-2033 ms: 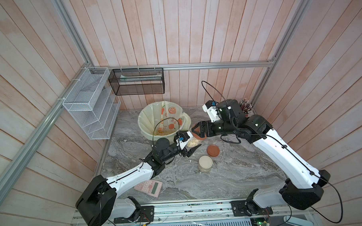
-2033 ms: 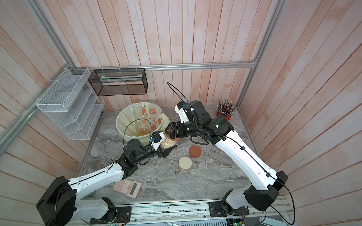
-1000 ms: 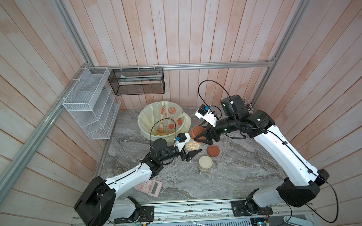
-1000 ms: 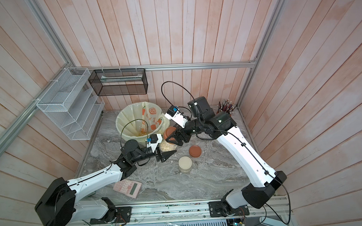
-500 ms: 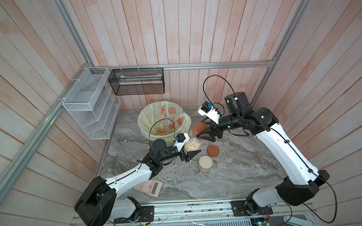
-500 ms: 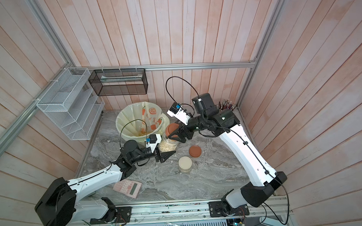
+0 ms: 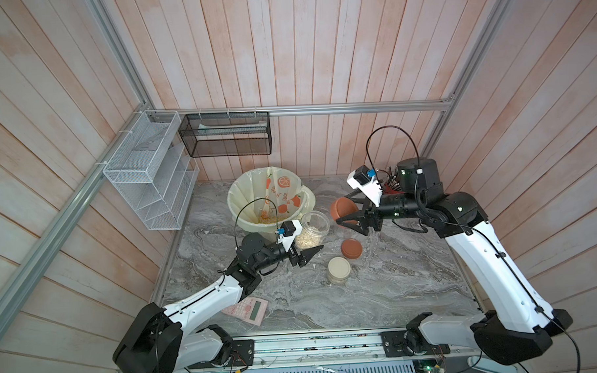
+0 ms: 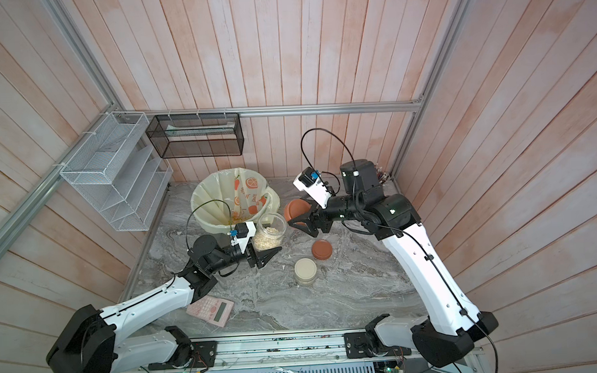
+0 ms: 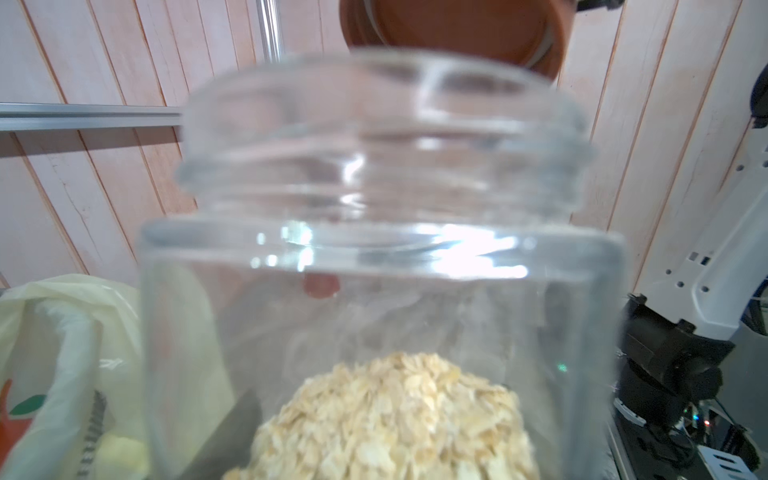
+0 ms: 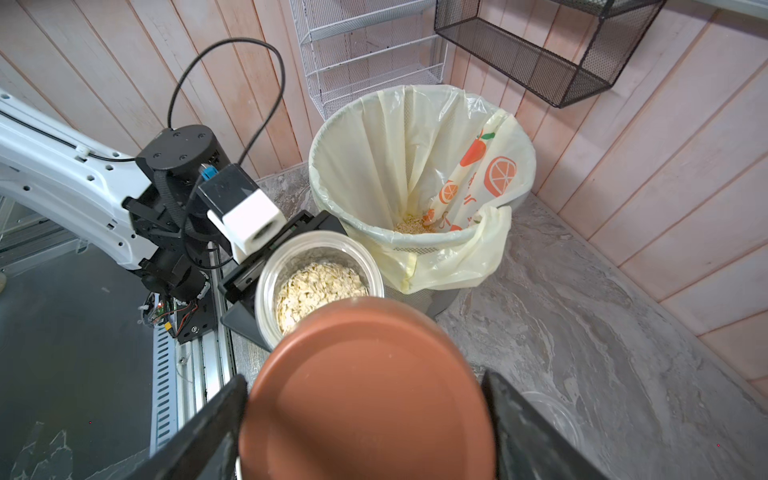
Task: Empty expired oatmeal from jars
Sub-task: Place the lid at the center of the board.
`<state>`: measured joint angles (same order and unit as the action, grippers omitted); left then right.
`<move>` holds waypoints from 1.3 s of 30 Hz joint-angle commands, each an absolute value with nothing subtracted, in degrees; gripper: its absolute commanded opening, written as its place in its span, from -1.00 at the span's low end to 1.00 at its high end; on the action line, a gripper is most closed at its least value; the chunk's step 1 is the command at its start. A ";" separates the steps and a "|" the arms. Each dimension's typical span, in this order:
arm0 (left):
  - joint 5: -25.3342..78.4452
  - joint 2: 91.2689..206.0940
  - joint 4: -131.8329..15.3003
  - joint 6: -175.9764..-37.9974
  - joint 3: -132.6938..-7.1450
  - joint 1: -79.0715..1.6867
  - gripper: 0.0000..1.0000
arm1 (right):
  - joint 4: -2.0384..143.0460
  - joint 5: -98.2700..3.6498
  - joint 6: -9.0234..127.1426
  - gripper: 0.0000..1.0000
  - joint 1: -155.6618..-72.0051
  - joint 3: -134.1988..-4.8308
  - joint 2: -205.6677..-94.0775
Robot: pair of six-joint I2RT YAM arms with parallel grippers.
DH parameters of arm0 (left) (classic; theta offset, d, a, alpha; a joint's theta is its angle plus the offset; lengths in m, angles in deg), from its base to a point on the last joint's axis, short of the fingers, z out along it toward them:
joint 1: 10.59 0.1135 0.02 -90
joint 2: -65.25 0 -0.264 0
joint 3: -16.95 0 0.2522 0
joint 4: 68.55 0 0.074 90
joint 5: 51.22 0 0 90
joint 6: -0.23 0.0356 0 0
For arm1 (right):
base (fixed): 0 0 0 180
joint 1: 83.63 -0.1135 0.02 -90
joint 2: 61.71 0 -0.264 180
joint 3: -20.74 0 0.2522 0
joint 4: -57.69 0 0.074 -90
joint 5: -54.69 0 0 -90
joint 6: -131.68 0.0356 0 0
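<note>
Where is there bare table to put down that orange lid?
Bare marble lies along the front, between pink calculator and right arm, and right of the cream-lidded jar. Crowded by the bin: left tool with open jar, right tool with lid, another terracotta lid.

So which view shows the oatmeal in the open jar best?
The right wrist view: it looks down into the open jar, showing the oatmeal sharply. The left wrist view blurs it through glass; both top views show a small pale patch.

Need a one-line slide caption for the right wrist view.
The right gripper holds a terracotta lid near the open jar of oatmeal, beside the lined bin.
</note>
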<state>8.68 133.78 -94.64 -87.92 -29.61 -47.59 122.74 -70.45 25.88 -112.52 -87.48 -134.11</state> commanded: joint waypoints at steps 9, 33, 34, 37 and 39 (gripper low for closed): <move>15.27 122.05 -94.25 -90.00 -22.09 -47.22 -0.93 | 103.28 -70.00 42.46 -0.05 -107.39 -60.36 -119.40; 17.31 119.96 -93.84 -91.96 -18.99 -48.21 -0.92 | 104.15 -47.67 68.97 -0.04 -100.24 -33.29 -109.20; 17.41 120.50 -94.36 -91.96 -19.13 -48.54 -0.93 | 103.83 -47.24 69.95 -0.04 -100.25 -32.42 -109.16; 17.62 122.21 -95.64 -91.97 -19.73 -49.69 -0.92 | 103.22 -47.39 71.46 -0.04 -100.24 -31.87 -109.39; 17.86 123.20 -95.48 -91.44 -20.41 -50.89 -0.92 | 104.39 -46.48 72.47 -0.04 -100.29 -32.01 -109.77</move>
<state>17.00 122.92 -88.89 -91.53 -17.66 -49.75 104.10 -48.85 69.44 -100.41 -31.79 -109.83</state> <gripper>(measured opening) 0.835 0.848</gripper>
